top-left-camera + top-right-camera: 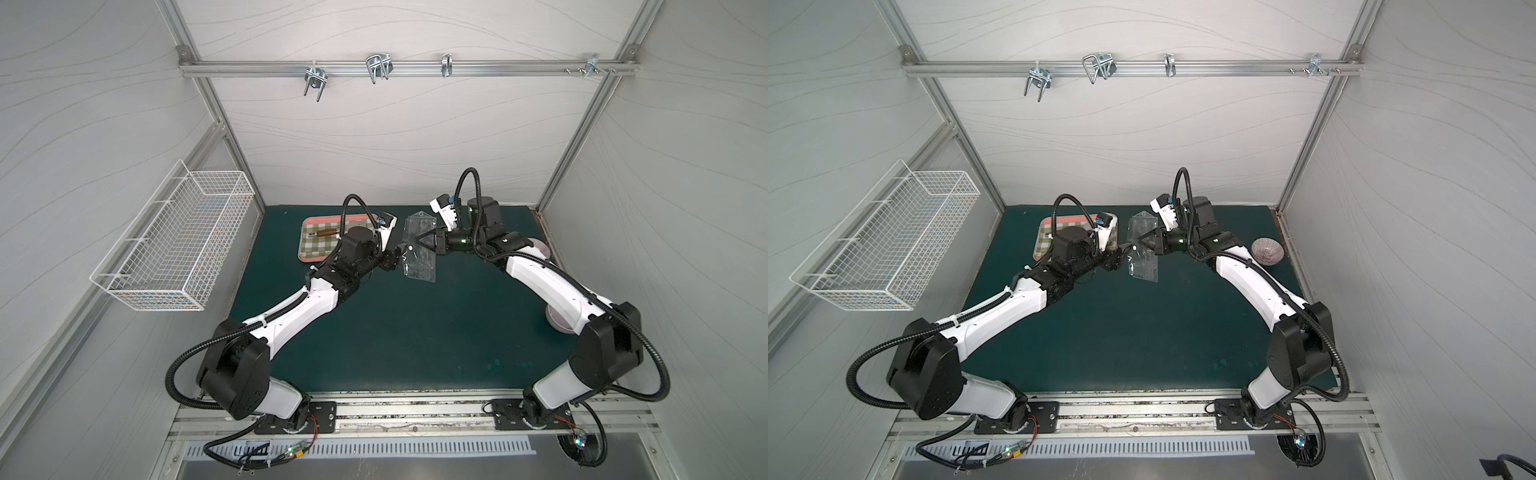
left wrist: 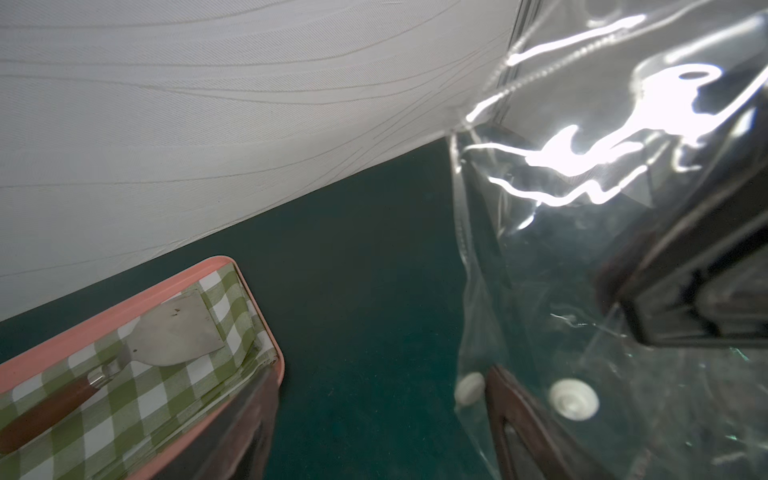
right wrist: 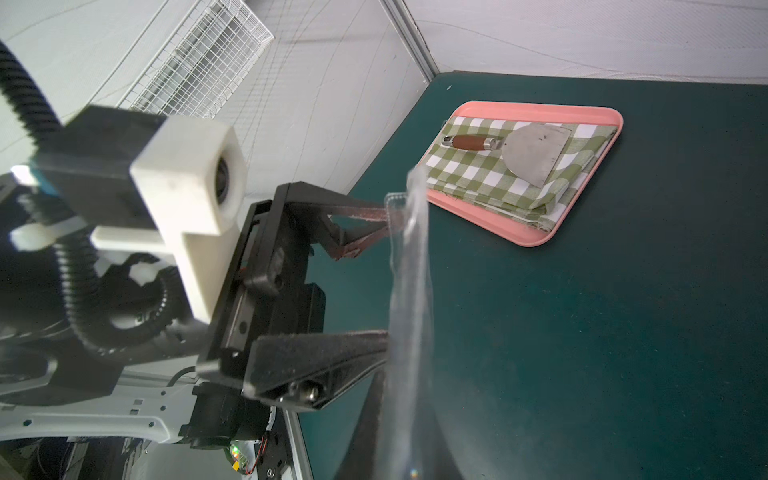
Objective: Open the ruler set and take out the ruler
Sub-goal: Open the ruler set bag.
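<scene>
Tabletop [image 1: 395, 332] dark green. Midway back, ruler set [image 1: 422, 266] up off surface, hanging between both arms, white snap button [image 2: 573, 400] on side facing left arm. Right pincer [image 1: 417, 240] clenched on ruler set's edge. Left pincer [image 1: 395, 257] released, jaws spread wide, tips right at opposite edge near button; contact hard to tell. Behind left arm, pink tray [image 3: 532, 109] flat on tabletop, checked cloth [image 3: 478, 166] inside, scraper [image 3: 536, 156] lying on cloth. Bowl [image 1: 1266, 250] near right wall. Hooks [image 1: 378, 66] on far rail.
</scene>
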